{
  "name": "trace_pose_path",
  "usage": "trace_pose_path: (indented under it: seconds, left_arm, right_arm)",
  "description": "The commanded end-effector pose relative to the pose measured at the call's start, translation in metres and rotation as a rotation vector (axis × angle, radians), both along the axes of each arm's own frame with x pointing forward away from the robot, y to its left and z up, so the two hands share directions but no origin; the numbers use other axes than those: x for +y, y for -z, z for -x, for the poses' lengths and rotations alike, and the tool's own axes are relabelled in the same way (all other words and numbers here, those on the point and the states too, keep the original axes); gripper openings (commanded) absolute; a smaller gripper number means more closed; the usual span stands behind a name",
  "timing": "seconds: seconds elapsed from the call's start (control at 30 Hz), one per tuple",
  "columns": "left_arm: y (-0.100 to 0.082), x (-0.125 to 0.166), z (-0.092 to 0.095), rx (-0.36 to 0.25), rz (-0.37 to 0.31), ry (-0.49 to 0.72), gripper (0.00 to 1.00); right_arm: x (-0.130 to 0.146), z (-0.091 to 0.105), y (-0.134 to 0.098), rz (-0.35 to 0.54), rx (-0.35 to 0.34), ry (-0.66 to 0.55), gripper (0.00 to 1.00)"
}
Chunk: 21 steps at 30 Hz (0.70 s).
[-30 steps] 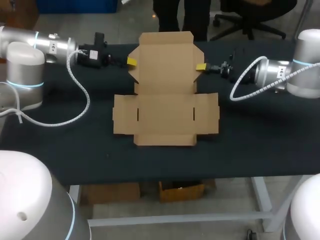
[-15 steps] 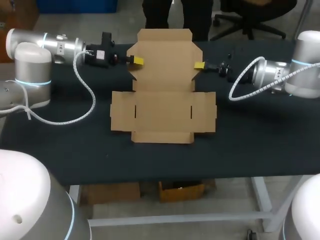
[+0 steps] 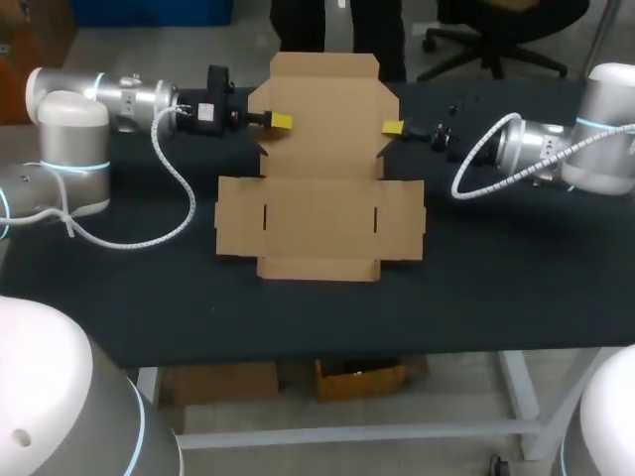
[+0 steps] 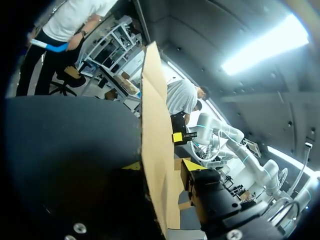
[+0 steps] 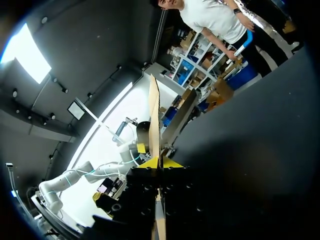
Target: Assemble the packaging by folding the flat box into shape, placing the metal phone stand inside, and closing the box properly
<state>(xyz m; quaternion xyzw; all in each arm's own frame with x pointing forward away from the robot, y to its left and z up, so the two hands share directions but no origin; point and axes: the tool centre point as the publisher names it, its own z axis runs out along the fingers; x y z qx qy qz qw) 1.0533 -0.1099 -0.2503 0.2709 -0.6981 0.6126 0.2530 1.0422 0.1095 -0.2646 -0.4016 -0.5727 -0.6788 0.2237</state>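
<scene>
1. The left gripper (image 3: 281, 121) is still part open around the left edge of the box (image 3: 319, 213). In its wrist view the cardboard runs between the two yellow fingertips (image 4: 192, 164), with a clear gap to the right-hand one.
2. The right gripper (image 3: 393, 127) pinches the opposite edge. Its fingertips (image 5: 172, 162) sit tight on either side of the thin sheet.
3. The box lies unfolded in the middle of the dark table (image 3: 516, 268). Its front part is flat on the surface, while the rear panel (image 3: 325, 99), held by the right gripper, is raised off it.
4. From above, only one yellow tip of each gripper shows; the other is hidden by the cardboard.
5. In the right wrist view the raised panel appears only as a thin edge, so its faces and folds are hard to make out. The other arm's yellow tip shows just beyond it.
</scene>
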Motion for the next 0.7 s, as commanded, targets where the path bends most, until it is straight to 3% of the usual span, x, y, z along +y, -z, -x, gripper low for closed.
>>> trace_pose_path:
  seconds: [0.03, 0.33, 0.43, 0.7]
  left_arm:
    - [0.0002, -0.0039, -0.0053, -0.004, 0.025, 0.039, 0.43]
    - [-0.0041, -0.0078, -0.0072, -0.019, 0.035, 0.048, 0.4]
    - [-0.0046, -0.0086, -0.0076, -0.023, 0.039, 0.052, 0.33]
    - [-0.0063, -0.0112, -0.0083, -0.03, 0.051, 0.057, 0.33]
  right_arm:
    - [0.0002, -0.0041, 0.0019, -0.021, -0.009, -0.016, 0.0]
    - [0.0013, -0.005, 0.0007, -0.026, -0.016, -0.021, 0.0]
    - [0.0016, -0.0051, 0.0005, -0.028, -0.018, -0.022, 0.0]
    - [0.0029, -0.0062, -0.0008, -0.034, -0.024, -0.025, 0.0]
